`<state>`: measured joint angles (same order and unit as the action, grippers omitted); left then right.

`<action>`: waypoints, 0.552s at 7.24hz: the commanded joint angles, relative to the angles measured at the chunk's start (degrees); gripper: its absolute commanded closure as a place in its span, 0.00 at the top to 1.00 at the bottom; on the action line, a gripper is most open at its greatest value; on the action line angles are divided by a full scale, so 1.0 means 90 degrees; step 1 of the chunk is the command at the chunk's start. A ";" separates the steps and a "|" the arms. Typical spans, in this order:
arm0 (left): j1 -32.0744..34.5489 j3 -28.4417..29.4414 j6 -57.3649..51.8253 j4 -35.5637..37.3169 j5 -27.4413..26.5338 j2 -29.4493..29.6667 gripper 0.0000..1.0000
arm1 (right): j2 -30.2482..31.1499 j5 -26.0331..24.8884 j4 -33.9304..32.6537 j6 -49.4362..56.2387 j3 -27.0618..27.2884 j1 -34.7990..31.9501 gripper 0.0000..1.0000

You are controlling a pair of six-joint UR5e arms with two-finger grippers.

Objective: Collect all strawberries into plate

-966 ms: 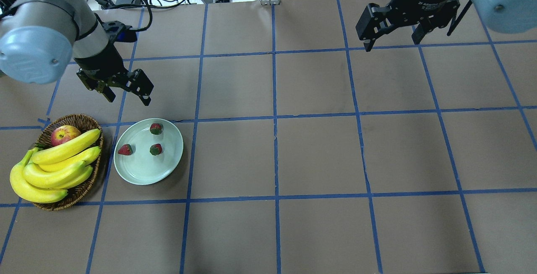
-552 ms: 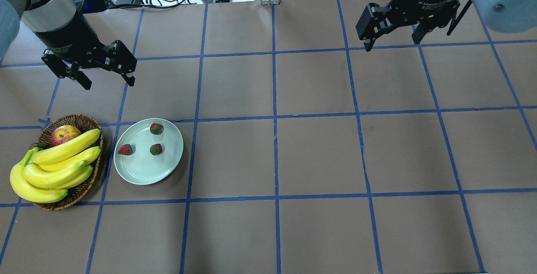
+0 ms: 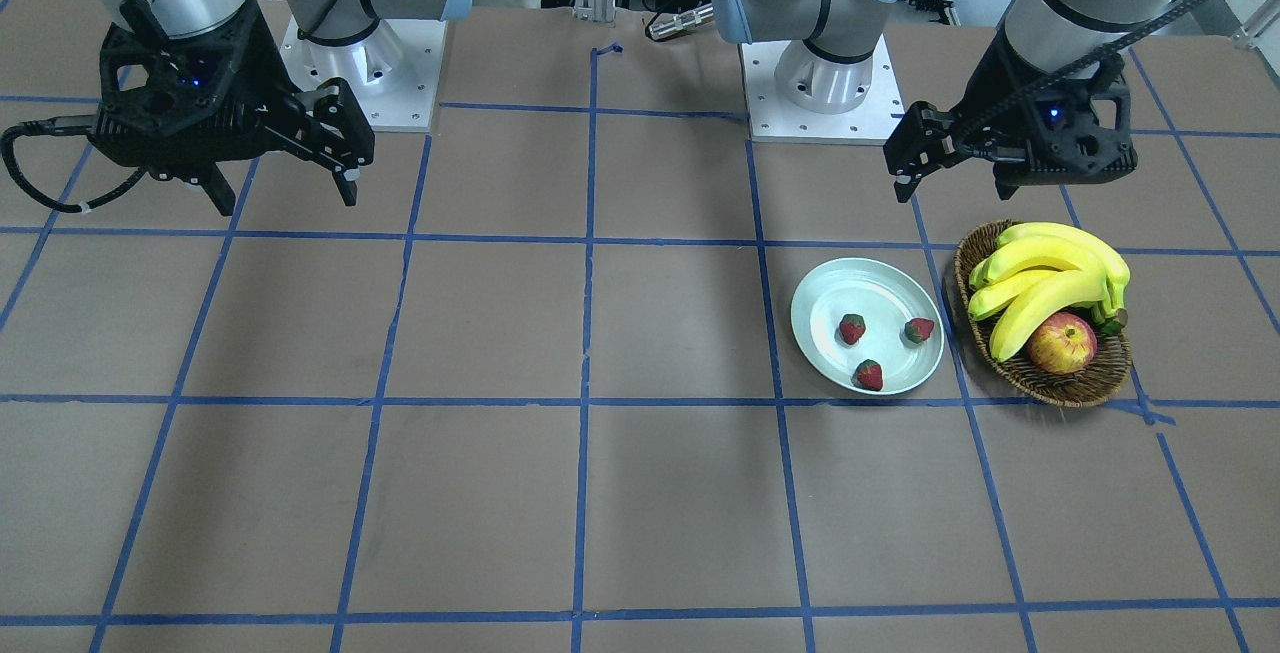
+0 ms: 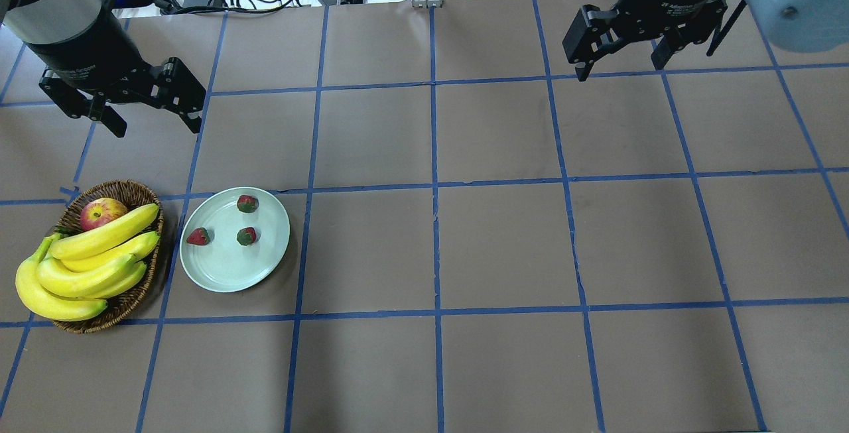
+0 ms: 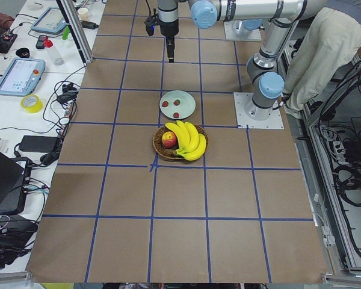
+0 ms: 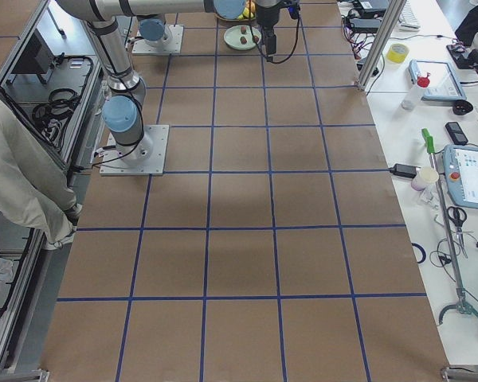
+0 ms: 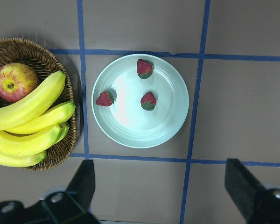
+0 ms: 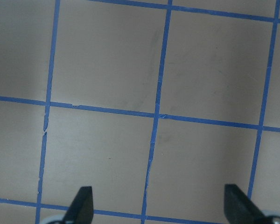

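Big brown table [image 4: 504, 241] with a blue tape grid. Over it the left gripper [image 4: 158, 128] hangs on the far side of the fruit, fingers spread wide and holding nothing. Same deal with the right gripper [image 4: 621, 70], spread apart and empty, well away on the other side. The wicker basket [image 4: 132, 189] sits just beside the plate [image 4: 225, 274] and holds bananas [image 4: 86, 267] plus an apple [image 4: 101, 213]. All three strawberries [image 4: 247, 203] are on the plate, apart from each other: one near the middle, two nearer the rim.
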<state>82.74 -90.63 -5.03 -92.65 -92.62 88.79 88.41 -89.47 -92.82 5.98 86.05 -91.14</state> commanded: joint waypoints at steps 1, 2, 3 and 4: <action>0.0530 -0.0066 0.0420 0.0360 0.0018 0.0095 1.00 | 0.0000 0.0000 -0.0009 0.0000 0.0000 0.0000 1.00; 0.0659 -0.0202 0.0441 0.0566 0.0028 0.0096 1.00 | 0.0000 0.0000 0.0001 0.0000 0.0000 0.0000 1.00; 0.0650 -0.0300 0.0315 0.0694 0.0028 0.0067 1.00 | 0.0000 0.0000 -0.0009 0.0000 0.0000 0.0000 1.00; 0.0650 -0.0398 0.0314 0.0695 0.0018 0.0037 1.00 | 0.0000 0.0000 -0.0009 0.0000 0.0000 0.0000 1.00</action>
<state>88.35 -93.09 -1.92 -87.13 -92.40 89.37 88.42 -89.47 -92.88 5.97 86.05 -91.14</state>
